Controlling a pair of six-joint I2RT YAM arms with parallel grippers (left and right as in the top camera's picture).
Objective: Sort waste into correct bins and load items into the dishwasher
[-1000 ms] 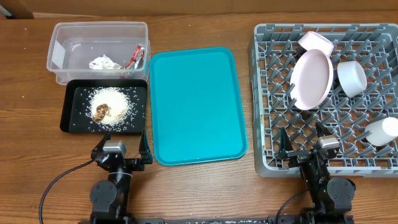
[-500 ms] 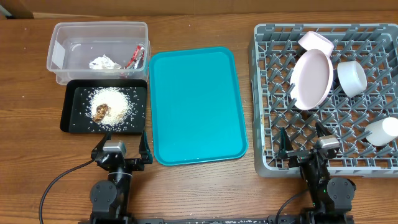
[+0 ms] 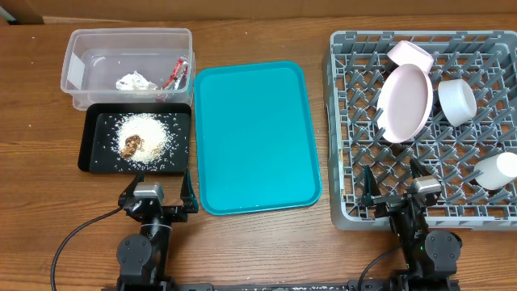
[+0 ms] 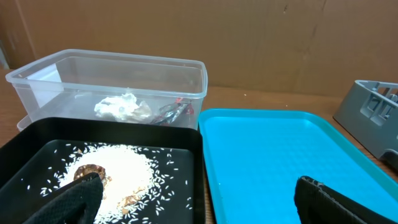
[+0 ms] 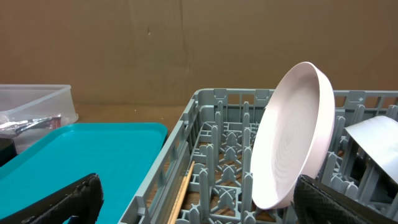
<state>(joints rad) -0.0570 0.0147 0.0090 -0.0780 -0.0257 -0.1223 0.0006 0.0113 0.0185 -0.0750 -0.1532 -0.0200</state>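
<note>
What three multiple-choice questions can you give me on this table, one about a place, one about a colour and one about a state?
1. Where is the rice? A in the clear tub; B in the black tray; C on the bare table.
2. What colour is the large flat tray in the middle? A teal; B red; C grey.
3. How does the plate sit? A flat on the table; B on edge in the rack; C face down in the tub.
Answers: B, the grains are heaped inside the black tray's rim; A, its whole surface is teal; B, it leans on edge among the pegs.
</note>
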